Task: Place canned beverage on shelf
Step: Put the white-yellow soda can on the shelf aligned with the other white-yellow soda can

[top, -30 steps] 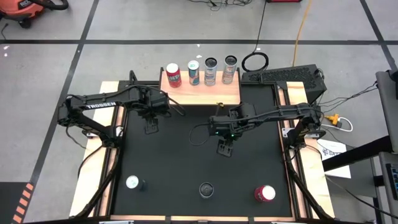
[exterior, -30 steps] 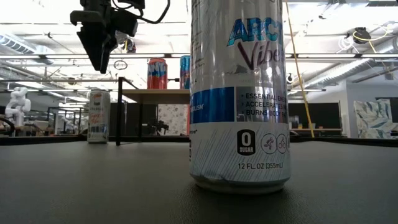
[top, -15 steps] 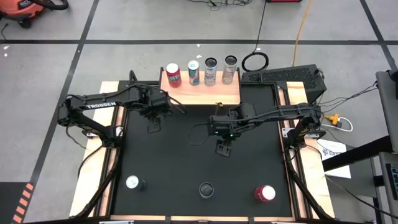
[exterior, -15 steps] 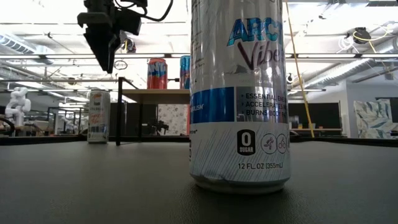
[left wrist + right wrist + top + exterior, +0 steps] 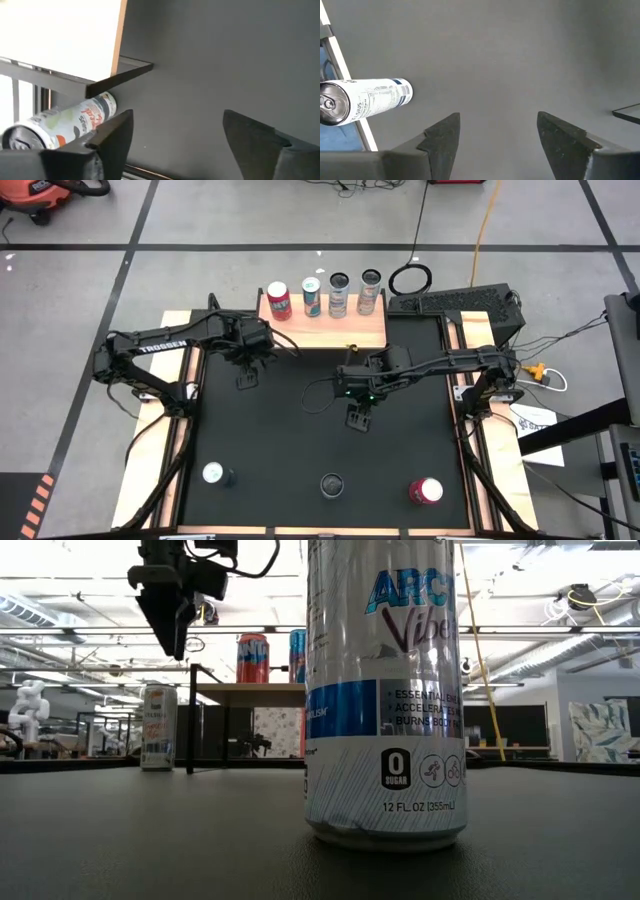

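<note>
Three slim metal drink cans stand along the black desk's [image 5: 300,440] near edge: white-topped [image 5: 213,473], dark [image 5: 331,485], red [image 5: 424,491]. The light-wood shelf [image 5: 330,330] holds four. Both grippers, left [image 5: 246,377] and right [image 5: 359,420], hover empty with fingers apart. Cans look rigid, slick, dentable (probably full); grasp mid-body.

Robotics lab or workshop. Grey concrete floor [image 5: 80,290] with taped lines, loose cables [image 5: 410,278], orange shop vacuum [image 5: 40,195]. Low view shows open ceiling with strip lights [image 5: 560,552] and workbenches behind.
</note>
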Robot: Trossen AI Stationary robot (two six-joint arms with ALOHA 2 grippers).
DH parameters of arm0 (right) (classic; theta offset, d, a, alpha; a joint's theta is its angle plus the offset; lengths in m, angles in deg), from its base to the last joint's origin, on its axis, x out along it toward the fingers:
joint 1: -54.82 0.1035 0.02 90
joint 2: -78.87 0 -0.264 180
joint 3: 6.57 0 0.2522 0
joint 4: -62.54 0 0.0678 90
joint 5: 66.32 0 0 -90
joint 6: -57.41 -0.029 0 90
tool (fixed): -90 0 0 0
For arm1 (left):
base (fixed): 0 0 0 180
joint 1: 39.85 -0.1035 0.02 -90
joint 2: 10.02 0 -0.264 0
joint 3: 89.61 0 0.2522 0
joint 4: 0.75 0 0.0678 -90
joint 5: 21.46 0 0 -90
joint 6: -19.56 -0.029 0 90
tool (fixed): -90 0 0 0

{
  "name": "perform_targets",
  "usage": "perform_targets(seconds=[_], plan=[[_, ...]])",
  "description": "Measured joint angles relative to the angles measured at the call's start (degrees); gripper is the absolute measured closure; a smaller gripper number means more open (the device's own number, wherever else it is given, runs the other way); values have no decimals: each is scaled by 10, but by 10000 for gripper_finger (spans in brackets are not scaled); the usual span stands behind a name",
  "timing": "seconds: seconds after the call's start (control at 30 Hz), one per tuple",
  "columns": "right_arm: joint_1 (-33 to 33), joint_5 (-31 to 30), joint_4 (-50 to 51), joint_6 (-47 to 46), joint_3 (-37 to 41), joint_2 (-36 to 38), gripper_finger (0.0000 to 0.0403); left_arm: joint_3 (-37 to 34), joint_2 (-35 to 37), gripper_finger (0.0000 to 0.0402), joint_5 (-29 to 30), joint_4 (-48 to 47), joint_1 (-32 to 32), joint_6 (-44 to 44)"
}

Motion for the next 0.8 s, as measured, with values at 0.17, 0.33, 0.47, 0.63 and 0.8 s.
perform_targets(seconds=[0.17,0.33,0.47,0.63,0.8], plan=[[0,1,3,3,0,0,158,0,0,87,-1,0,1,-21],[0,2,3,16,0,0,158,0,0,86,-1,12,1,-39],[0,3,3,19,0,0,158,0,0,86,-1,62,1,-24],[0,3,4,27,0,0,158,0,0,86,-11,130,1,-20],[0,3,7,31,0,0,158,0,0,86,-43,137,1,-20]])
